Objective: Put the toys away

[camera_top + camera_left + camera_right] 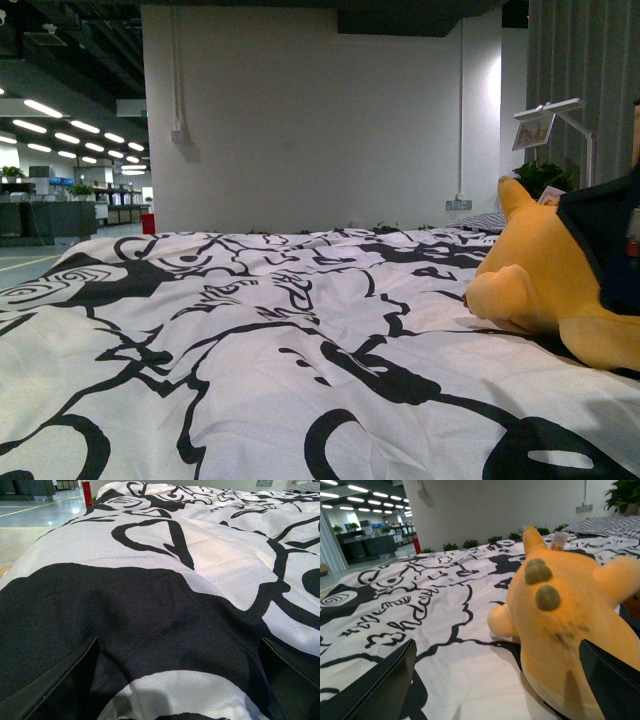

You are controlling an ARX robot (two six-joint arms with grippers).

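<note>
A yellow-orange plush toy [560, 285] lies on the black-and-white patterned bedcover [250, 340] at the right edge of the front view, partly hidden by a dark object at the frame's right side. In the right wrist view the plush toy [565, 625] is close ahead, with two olive spots and a pointed ear. My right gripper [497, 690] is open, its jaws wide, and the toy's body reaches in between them on one side. My left gripper [177, 685] is open and empty, low over a black patch of the bedcover [150, 610].
A white wall [300, 120] stands behind the bed. A striped pillow [610, 526] and green plants [625, 495] are at the far side near the toy. A white lamp [560, 115] stands at the right. An open office floor [30, 520] lies to the left.
</note>
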